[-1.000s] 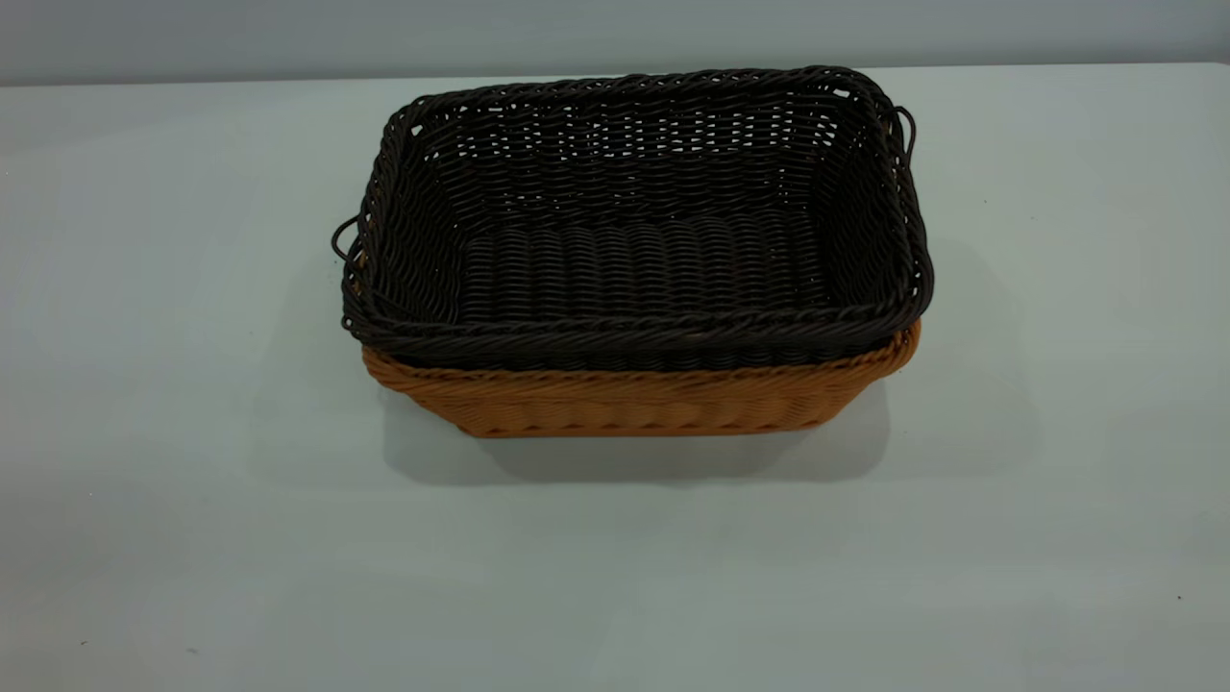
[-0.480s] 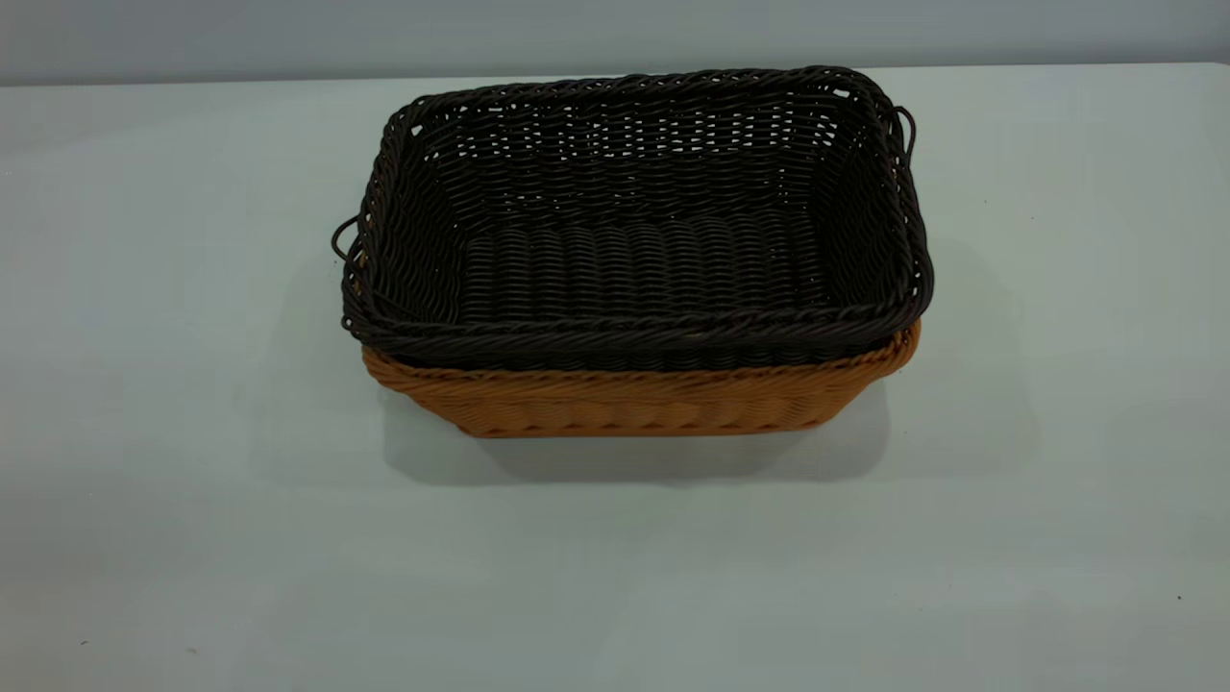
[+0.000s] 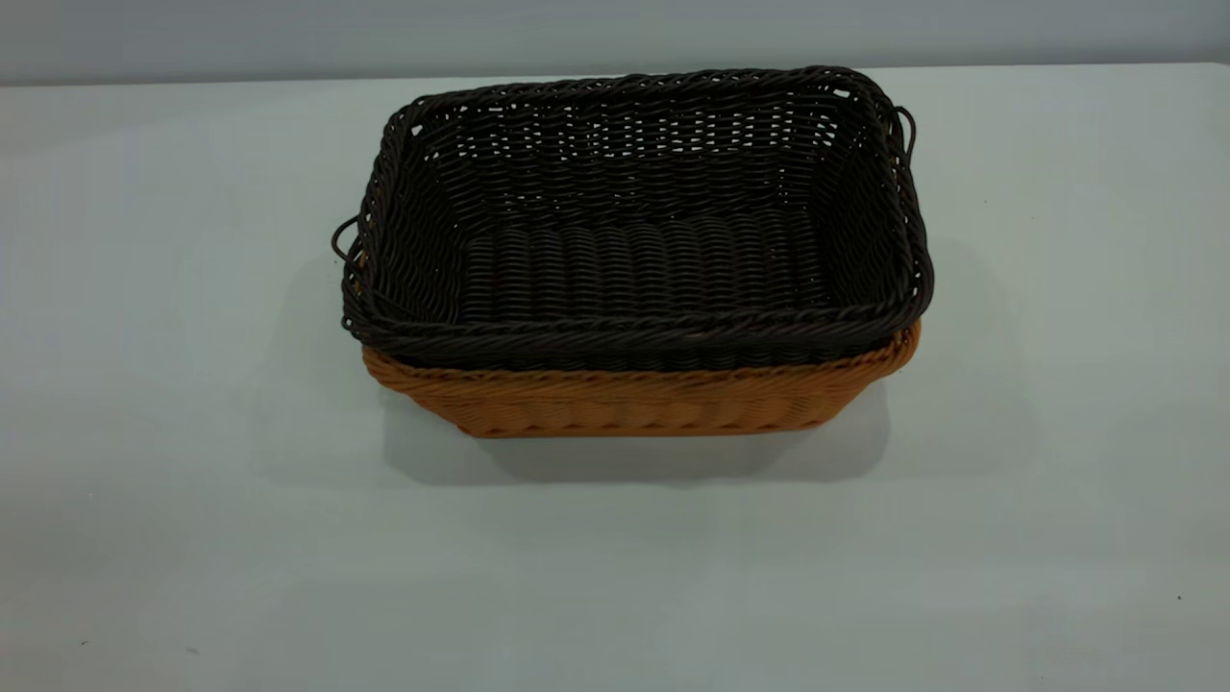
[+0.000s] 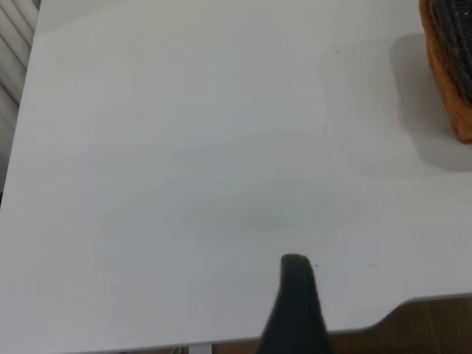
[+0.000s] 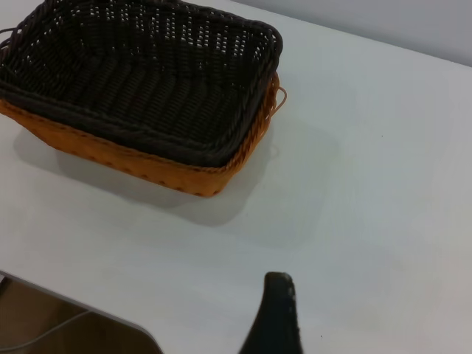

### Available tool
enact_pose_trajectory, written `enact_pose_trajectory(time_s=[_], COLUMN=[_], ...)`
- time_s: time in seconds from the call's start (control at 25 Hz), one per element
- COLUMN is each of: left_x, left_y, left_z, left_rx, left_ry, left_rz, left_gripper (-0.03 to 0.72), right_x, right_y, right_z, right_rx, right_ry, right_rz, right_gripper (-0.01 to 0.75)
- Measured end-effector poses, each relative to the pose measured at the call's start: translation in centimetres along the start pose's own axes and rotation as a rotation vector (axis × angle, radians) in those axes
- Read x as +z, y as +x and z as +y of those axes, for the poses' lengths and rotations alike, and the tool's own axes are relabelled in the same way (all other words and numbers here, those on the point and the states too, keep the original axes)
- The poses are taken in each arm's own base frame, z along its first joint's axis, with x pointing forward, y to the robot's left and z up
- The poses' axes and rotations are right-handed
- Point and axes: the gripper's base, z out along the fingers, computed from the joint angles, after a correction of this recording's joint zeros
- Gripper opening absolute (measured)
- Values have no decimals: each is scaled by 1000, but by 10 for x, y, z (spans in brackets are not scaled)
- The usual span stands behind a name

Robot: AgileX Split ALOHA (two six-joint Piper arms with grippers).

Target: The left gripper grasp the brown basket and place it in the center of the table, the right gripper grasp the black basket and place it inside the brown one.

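The black basket (image 3: 639,259) sits nested inside the brown basket (image 3: 634,402) at the middle of the table (image 3: 154,384). Its braided rim stands a little above the brown rim. Both baskets are empty. Neither arm shows in the exterior view. In the left wrist view only a dark part of my left gripper (image 4: 296,310) shows, over bare table near its edge, far from the brown basket (image 4: 451,88). In the right wrist view a dark part of my right gripper (image 5: 274,317) shows, over bare table, apart from the black basket (image 5: 140,81) and the brown basket (image 5: 155,168).
A table edge (image 4: 413,304) runs close by the left gripper, and another (image 5: 88,311) close by the right gripper. A grey wall (image 3: 615,34) stands behind the table's far edge.
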Motion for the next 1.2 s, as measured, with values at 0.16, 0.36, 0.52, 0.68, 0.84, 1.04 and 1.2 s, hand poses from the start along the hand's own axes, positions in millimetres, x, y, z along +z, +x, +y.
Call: enact_pose_trajectory(time_s=[0.16, 0.36, 0.52, 0.68, 0.84, 1.04, 1.2], left_x=[0, 0, 0, 0, 0, 0, 0], left_y=[0, 0, 0, 0, 0, 0, 0], left_z=[0, 0, 0, 0, 0, 0, 0], left_rx=[0, 0, 0, 0, 0, 0, 0], left_ry=[0, 0, 0, 0, 0, 0, 0], left_rz=[0, 0, 0, 0, 0, 0, 0], left_gripper=[535, 535, 535, 535, 535, 535, 535], right_x=[0, 0, 0, 0, 1, 2, 2], right_y=[0, 0, 0, 0, -1, -1, 0], right_z=[0, 0, 0, 0, 0, -1, -9], right_rx=[0, 0, 0, 2, 34, 105, 216], right_ry=[0, 0, 0, 4, 58, 150, 262], right_rz=[0, 0, 0, 0, 6, 16, 19], right_gripper=[550, 520, 498, 475, 452, 419, 389])
